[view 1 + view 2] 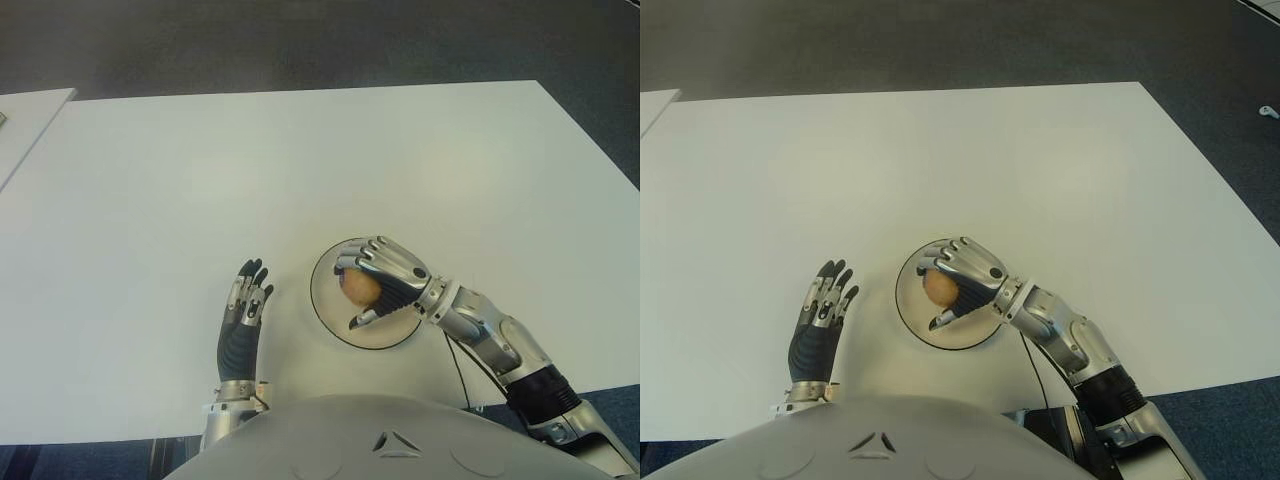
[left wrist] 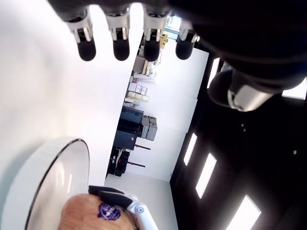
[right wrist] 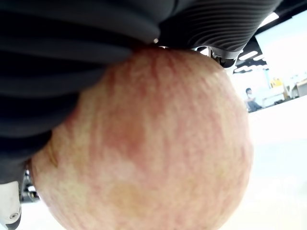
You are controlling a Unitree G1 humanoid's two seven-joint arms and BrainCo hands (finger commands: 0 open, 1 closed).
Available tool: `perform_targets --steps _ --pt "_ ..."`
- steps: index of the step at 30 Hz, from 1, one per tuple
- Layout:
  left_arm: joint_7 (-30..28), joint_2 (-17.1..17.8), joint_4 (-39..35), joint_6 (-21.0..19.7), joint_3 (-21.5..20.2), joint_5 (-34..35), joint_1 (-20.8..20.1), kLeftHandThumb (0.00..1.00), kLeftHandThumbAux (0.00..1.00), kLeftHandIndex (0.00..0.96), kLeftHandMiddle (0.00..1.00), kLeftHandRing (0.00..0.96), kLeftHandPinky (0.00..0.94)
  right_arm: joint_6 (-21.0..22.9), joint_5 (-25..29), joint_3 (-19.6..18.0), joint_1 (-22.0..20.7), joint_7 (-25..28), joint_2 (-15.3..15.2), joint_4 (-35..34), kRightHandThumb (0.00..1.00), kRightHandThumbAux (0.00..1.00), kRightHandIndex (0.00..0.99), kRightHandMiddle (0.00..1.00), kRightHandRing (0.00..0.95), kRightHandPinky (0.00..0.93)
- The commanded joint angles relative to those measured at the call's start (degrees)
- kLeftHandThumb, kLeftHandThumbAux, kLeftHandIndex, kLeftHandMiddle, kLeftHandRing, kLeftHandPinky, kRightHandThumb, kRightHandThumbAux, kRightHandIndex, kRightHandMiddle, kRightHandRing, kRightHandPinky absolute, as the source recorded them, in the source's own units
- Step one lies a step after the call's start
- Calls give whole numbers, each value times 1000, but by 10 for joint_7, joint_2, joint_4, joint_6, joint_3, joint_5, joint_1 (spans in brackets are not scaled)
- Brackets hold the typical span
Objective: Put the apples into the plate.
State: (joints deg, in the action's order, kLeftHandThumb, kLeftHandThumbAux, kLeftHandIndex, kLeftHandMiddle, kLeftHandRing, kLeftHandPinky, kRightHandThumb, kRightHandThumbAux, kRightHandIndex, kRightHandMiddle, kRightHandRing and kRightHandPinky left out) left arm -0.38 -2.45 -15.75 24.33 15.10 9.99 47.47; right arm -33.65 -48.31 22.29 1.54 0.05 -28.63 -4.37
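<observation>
Right hand (image 1: 385, 283) clamped on the apple (image 1: 360, 288) over the plate (image 1: 335, 320) near the tabletop's front edge; release remains. Left hand (image 1: 243, 318) idle, fingers spread.

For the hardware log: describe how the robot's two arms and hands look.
Right hand: silver metal finger segments over black ribbed palm, black fingertips. Its forearm is silver with a black cuff nearer the elbow, and a thin black cable runs beside it. Left hand: black back, silver finger links, dark tips, silver wrist ring.
</observation>
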Motion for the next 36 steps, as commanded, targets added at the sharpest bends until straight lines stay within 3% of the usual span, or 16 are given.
perform_targets --steps 1,22,27,31,32,33,34,36 --pt "10 -20 -8 -7 16 -8 -1 58 354 0 0 0 38 -8 -21 10 -3 -21 0 11 730 711 440 888 872 862" --pt "2 -22 5 -3 15 13 -13 65 367 0 0 0 36 -11 -103 50 -16 -84 -16 36 733 709 441 878 867 863" --pt "2 -18 7 -6 14 5 -16 64 363 0 0 0 32 -12 -80 46 -12 -86 -10 37 732 709 441 876 866 859" --pt "-1 -13 8 -13 13 3 -18 63 360 0 0 0 23 -10 -82 46 -13 -89 -9 32 705 709 433 657 636 615" --pt "-2 -12 9 -14 12 3 -19 63 360 0 0 0 21 -9 -84 46 -14 -87 -10 31 571 599 396 532 507 500" --pt "-3 -11 11 -15 11 5 -21 63 360 0 0 0 20 -4 -83 45 -14 -76 -10 22 522 560 382 488 460 459" --pt "-4 -11 12 -15 10 6 -23 63 362 0 0 0 19 -1 -83 45 -14 -68 -10 16 333 467 219 284 253 259" --pt "-5 -10 16 -13 9 6 -27 62 365 0 0 0 18 12 -72 41 -10 -30 -15 -15 217 407 117 154 134 138"
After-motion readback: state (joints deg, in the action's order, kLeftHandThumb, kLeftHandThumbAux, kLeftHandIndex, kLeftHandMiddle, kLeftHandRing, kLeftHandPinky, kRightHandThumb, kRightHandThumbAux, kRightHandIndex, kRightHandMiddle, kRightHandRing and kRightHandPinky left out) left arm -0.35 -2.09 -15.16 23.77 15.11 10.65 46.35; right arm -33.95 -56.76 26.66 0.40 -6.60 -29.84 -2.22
